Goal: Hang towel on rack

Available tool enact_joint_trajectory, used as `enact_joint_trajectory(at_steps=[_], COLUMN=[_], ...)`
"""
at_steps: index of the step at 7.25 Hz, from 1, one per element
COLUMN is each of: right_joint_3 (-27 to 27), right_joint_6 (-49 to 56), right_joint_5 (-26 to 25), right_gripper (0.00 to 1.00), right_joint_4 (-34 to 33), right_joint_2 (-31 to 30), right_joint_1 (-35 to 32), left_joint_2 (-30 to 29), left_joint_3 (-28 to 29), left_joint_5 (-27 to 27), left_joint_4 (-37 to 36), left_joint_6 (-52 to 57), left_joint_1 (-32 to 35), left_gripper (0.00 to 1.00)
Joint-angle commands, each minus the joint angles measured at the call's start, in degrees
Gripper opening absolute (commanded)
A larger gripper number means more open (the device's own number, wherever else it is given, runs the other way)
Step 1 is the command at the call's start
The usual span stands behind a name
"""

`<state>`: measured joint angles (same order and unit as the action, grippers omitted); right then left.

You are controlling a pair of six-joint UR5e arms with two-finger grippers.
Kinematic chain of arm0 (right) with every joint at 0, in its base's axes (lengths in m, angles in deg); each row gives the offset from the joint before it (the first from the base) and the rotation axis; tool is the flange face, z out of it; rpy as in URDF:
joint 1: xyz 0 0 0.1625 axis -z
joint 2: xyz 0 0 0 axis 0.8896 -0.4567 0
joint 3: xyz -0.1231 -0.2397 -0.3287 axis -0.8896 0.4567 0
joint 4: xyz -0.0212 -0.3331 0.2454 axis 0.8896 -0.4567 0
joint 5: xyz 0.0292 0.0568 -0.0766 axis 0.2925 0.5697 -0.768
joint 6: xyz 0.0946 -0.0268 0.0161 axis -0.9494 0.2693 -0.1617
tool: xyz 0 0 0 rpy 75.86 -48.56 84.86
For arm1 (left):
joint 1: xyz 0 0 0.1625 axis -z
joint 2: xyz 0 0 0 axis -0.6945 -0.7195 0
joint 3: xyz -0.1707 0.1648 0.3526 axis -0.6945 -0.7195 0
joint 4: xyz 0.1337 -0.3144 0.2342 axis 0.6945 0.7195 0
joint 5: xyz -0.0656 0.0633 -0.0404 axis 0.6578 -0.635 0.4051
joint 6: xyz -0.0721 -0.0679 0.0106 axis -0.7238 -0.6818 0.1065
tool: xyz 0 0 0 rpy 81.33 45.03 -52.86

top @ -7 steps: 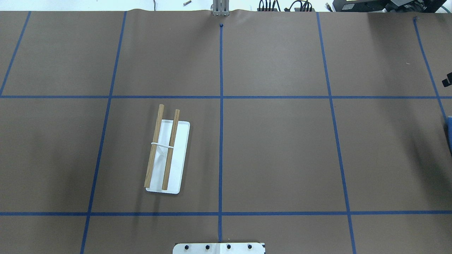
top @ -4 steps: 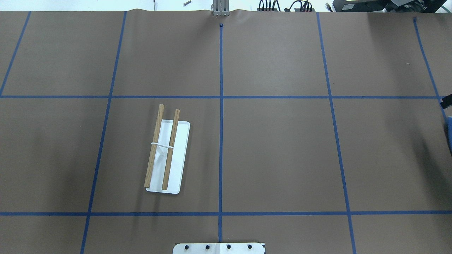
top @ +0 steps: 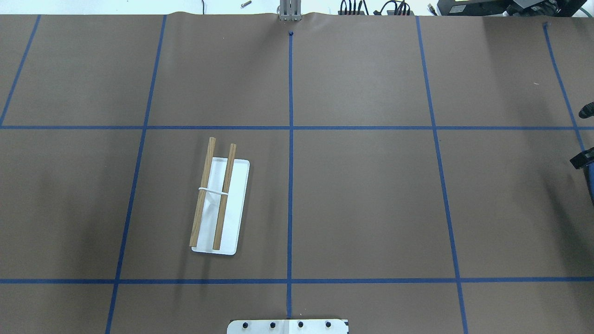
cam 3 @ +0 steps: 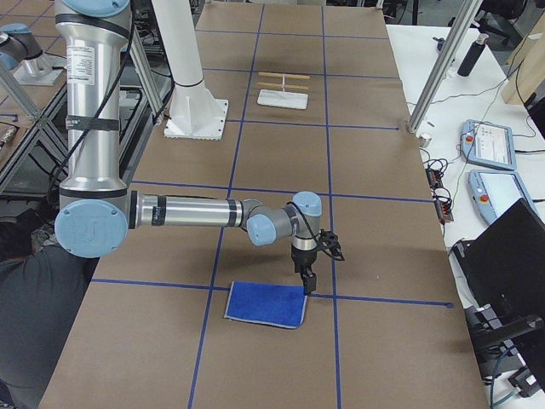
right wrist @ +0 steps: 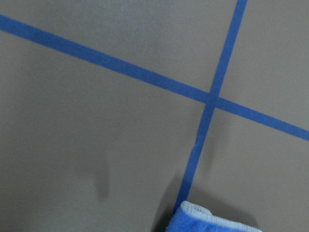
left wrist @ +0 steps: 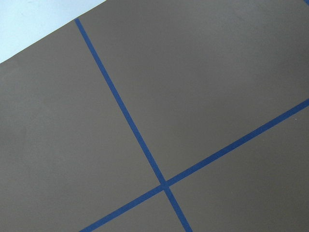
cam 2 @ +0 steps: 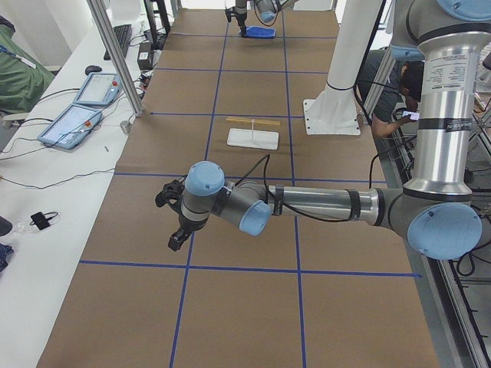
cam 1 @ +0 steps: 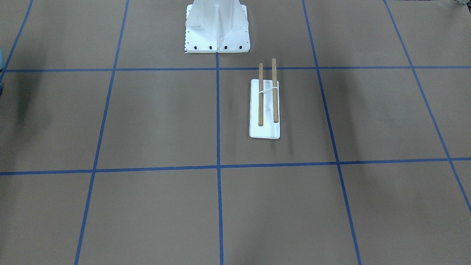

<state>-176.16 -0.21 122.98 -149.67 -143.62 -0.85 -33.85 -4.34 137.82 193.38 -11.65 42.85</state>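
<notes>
Towel first, nearest in the rt-end view: royal blue, lying flat on the brown table at the robot's rt end, one edge along a blue tape line. Not on the rack. Right gripper sits right at the towel's far corner, pointing down; whether it touches the cloth, can't tell. In the overhead view two black fingertips poke in at the rt edge, well apart, so the pincer is spread, w/ nothing betw. them. Rt wrist cam has the towel's pale-stitched corner at the bottom of frame, next to a tape crossing.

Further along, mid-table: white pedestal. Just past it, the rack on the robot's left half, white base flat, two brown rods parallel, joined by a white crosspiece, both rods bare.

Farthest out, left gripper hangs over the table's left end, well apart from the rack. Spread or pressed together? Spread. Its wrist cam gives only tape & paper.
</notes>
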Motion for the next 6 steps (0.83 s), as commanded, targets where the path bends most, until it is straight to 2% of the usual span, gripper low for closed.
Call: enact_joint_trajectory(at_steps=[1,2,3,4,6], right_joint_3=[0.9,1.8,2.1,2.1,2.1], right_joint_6=[1.8,1.9,2.0,3.3,4.4], right_joint_5=[-3.8,-3.9,-5.2,-5.5,-5.5], right_gripper=[0.74,0.51,0.33,0.01,0.00], right_joint_4=[-0.3,-0.2,-0.2,-0.3,-0.2], right_joint_2=[0.0,0.2,0.5,0.7,0.7], right_joint_1=[1.3,1.8,2.5,2.6,2.6], left_joint_2=[0.0,0.0,0.0,0.0,0.0], left_joint_3=[0.2,0.2,0.3,0.5,0.7], left_joint_5=[0.0,0.0,0.0,0.0,0.0], left_joint_4=[0.0,0.0,0.0,0.0,0.0], left_joint_6=[0.0,0.0,0.0,0.1,0.1], left_joint_1=[-0.6,-0.9,-0.9,-1.0,-1.4], left_gripper=[0.99,0.99,0.99,0.99,0.99])
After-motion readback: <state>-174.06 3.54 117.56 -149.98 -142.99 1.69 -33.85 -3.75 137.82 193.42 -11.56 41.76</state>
